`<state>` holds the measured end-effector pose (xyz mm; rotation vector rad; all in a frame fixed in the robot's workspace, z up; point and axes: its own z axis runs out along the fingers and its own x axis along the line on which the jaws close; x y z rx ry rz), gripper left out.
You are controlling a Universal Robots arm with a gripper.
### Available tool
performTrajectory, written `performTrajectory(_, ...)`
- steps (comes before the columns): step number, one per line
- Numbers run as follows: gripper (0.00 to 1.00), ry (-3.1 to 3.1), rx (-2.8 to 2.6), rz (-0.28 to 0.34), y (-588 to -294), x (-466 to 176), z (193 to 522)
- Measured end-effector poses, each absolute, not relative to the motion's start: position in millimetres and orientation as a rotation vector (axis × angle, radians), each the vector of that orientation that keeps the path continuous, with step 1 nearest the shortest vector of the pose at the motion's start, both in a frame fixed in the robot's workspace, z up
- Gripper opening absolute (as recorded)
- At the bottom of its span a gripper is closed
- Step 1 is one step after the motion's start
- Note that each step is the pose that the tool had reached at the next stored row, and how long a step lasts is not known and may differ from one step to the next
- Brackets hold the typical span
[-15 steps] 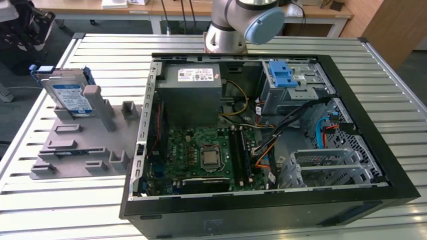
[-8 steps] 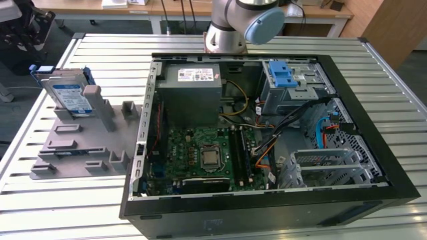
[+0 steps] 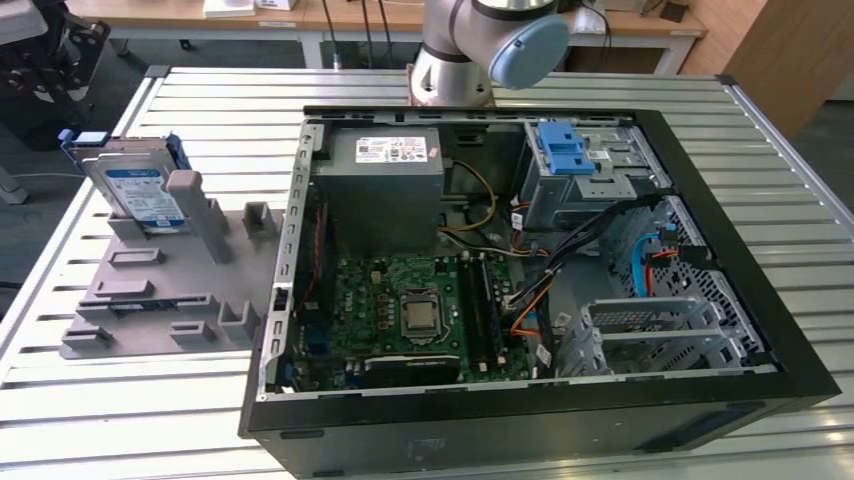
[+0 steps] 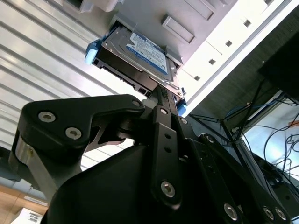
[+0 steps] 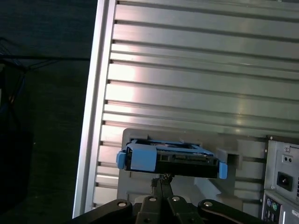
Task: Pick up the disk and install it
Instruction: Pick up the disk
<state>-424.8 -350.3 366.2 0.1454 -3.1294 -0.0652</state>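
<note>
One disk (image 3: 140, 190) (image 4: 140, 53) (image 5: 170, 158), silver with a blue-and-white label and a blue plastic bracket round its edges, sits straight ahead of the jaws in both wrist views. The jaws are drawn together into one narrow black stem with no gap showing between them, and their tips point at the middle of the disk's nearest edge. Whether the tips touch that edge cannot be told. The disk stands on its edge in a slot of a grey holder (image 3: 160, 290) (image 4: 187, 23) (image 5: 233, 156), which reaches out past the disk on the far side from the jaws. Under the holder and beyond the jaws runs the ribbed metal surface (image 3: 120, 400) (image 4: 37, 56) (image 5: 187, 70). Off to one side of the jaws, past the holder, lies an open black computer case (image 3: 534, 420) (image 5: 280, 186). It rests on its side on the same surface, close beside the holder, and the disk is outside it. Inside the case a grey metal drive bay (image 3: 587, 190) carries a blue latch piece (image 3: 567, 150) on top. The arm (image 3: 494, 40) rises behind the case.
</note>
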Motion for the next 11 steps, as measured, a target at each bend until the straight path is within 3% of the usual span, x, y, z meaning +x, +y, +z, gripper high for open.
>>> performTrajectory(11,0.11,-3.124,0.22,-0.065,-350.2,-425.2,366.1)
